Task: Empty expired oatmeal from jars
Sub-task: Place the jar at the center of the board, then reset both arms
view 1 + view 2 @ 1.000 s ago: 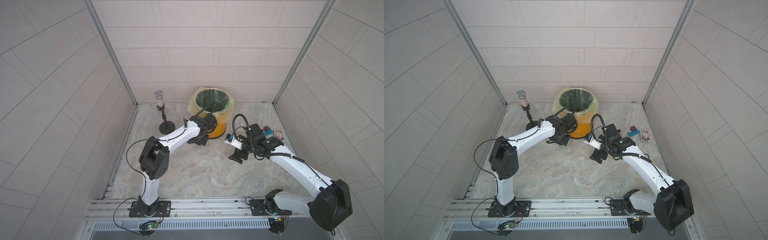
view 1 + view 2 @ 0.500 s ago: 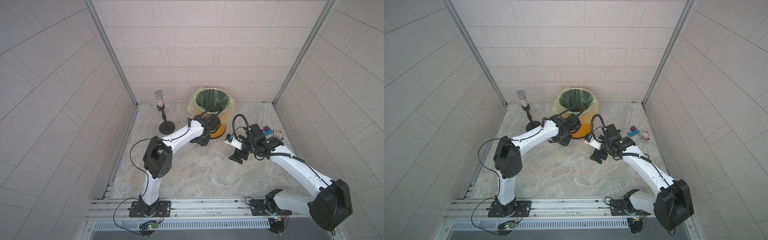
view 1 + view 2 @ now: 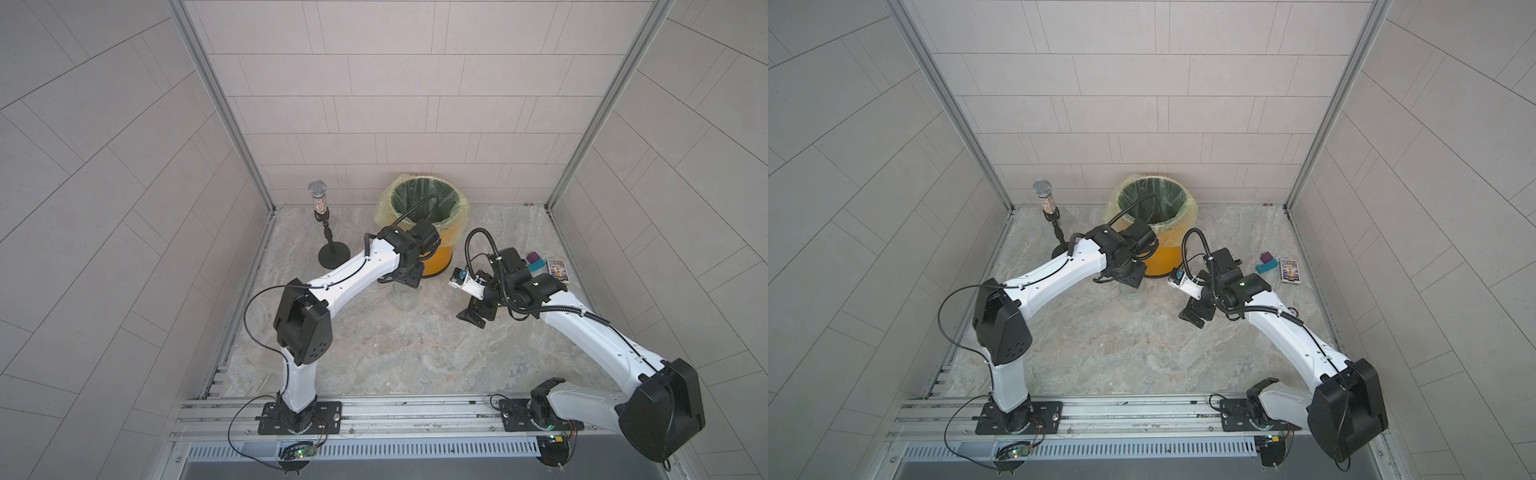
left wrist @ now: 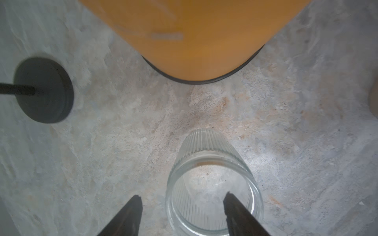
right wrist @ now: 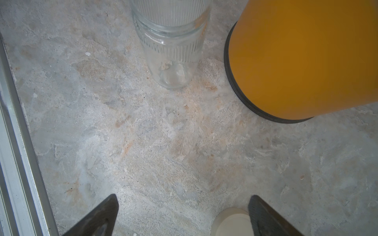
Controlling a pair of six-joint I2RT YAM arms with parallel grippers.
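Marbled grey tabletop (image 4: 102,143): left gripper (image 4: 182,195), jaws apart astride the rim of the clear ribbed glass jar (image 4: 206,147), should rise straight, avoiding tipping; right gripper (image 5: 183,197) spread, empty.

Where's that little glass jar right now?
In both top views the jar stands upright on the table, just in front of the orange bin, directly under the left gripper.

Orange bin (image 3: 442,255) with yellowish liner (image 3: 381,210) just beyond the left gripper (image 4: 182,196), black microphone stand (image 3: 333,256) to that gripper's left, purple block (image 3: 532,257), teal block (image 3: 537,264) and printed card box (image 3: 557,268) beyond and right of the right gripper (image 3: 473,321)
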